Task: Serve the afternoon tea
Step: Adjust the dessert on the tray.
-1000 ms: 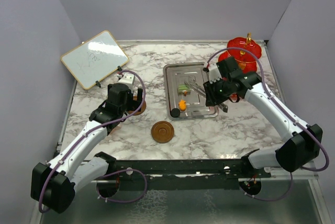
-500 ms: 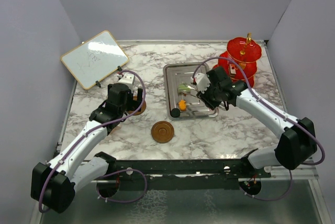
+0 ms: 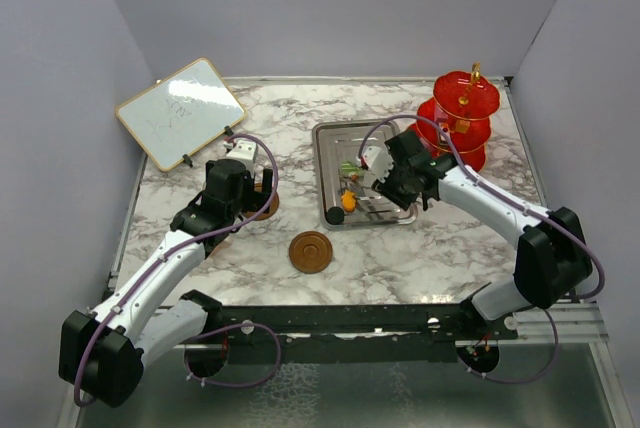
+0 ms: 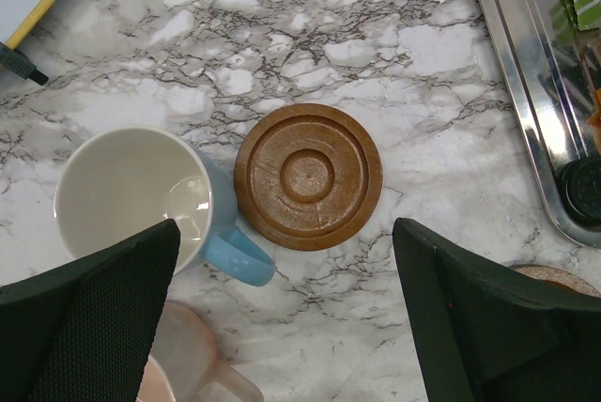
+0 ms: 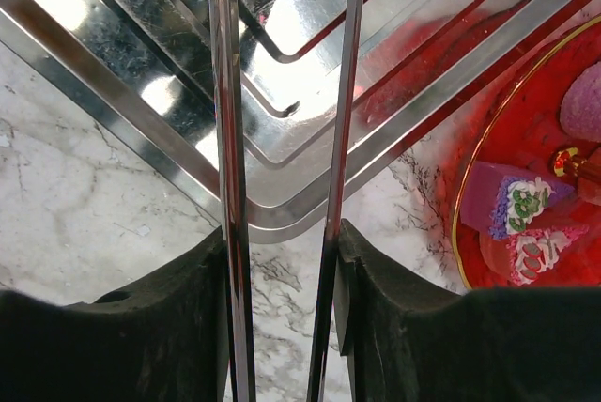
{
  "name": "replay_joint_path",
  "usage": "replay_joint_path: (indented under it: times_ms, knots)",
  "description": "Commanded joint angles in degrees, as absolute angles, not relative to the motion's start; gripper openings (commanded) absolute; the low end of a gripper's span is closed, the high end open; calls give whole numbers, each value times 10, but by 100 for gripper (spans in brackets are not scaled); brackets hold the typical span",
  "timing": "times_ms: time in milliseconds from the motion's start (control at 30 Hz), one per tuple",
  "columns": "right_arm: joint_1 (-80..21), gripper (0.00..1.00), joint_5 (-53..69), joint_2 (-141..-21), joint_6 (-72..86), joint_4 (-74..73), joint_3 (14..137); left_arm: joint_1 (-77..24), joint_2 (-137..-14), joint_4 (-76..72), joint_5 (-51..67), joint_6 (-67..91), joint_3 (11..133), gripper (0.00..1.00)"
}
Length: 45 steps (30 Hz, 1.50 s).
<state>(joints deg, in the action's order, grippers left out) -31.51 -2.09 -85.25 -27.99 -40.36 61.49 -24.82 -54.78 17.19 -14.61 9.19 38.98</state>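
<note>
Swung left since a second ago, the right arm is now moving over the tray (image 3: 330, 143), away from the stand (image 3: 465, 108). The right gripper (image 5: 282, 266) is clamped on the tongs (image 5: 228, 167), whose blades are held slightly apart, tips out of shot. A green cake (image 3: 350, 167), orange cake (image 3: 348, 200) and black cake (image 3: 334, 214) are seen in the tray. A purple cake (image 5: 502, 200) and pink cake (image 5: 526, 254) are seen on the stand's bottom tier. The left gripper (image 4: 286, 233) is spread wide, empty, above a saucer (image 4: 308, 177). The blue cup (image 4: 131, 200) is parked just beside that saucer, with the pink cup (image 4: 183, 360) next to it. The second saucer (image 3: 311, 250) is set nearer the front edge.
</note>
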Motion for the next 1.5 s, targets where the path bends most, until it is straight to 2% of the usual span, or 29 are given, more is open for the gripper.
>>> replay_joint_path:
  times_ms: [0,600,667,800,933,1133,1467]
  knots:
    - [-319,41,-61,-866,-302,-374,626,-246,-547,162,-152,84,402,99]
    - [-325,40,-110,-924,-308,-336,640,-246,-547,159,-146,84,403,99]
    - [-325,37,-97,-936,-297,-350,655,-246,-545,160,-146,84,403,99]
    - [-325,20,-77,-939,-241,-373,704,-246,-545,160,-147,84,402,99]
    - [-325,14,-36,-935,-193,-394,751,-246,-546,161,-154,83,403,99]
    - [-324,11,-46,-931,-130,-473,797,-246,-545,162,-148,83,403,99]
    - [-324,12,32,-848,19,-628,772,-246,-542,161,-144,84,403,99]
